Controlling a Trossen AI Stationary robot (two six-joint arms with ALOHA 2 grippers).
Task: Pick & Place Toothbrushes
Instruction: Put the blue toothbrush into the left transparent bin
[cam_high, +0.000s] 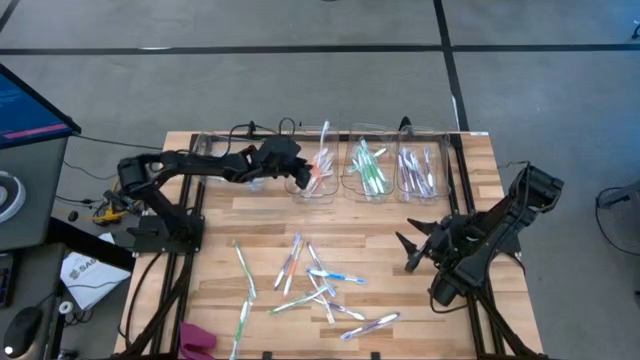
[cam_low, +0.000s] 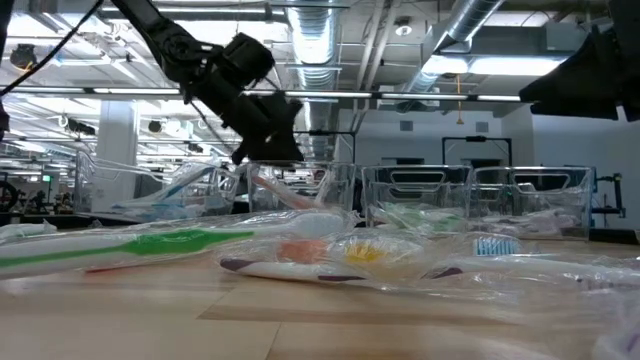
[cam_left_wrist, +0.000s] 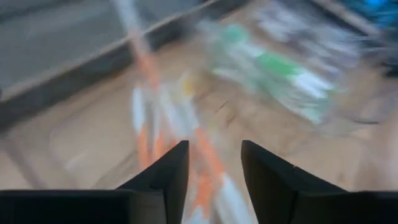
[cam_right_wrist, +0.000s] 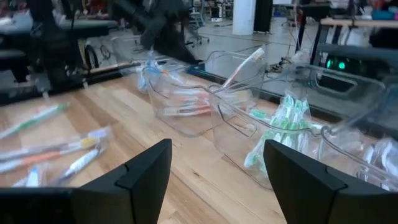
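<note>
High view puts my left end effector (cam_high: 300, 176) over the second clear bin (cam_high: 313, 172) from the left at the far side of the tabletop (cam_high: 210, 255), fingers parted and empty, orange toothbrushes (cam_left_wrist: 199, 149) directly beneath. My right end effector (cam_high: 410, 250) waits open at the right, loose toothbrushes (cam_high: 318, 288) scattered just left of it.

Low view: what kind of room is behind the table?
Probably a large open industrial lab or workshop. Exposed ceiling ducts and long strip lights run overhead, with more workstations and equipment beyond the clear plastic bins. The high view shows grey concrete floor around the wooden table.
</note>
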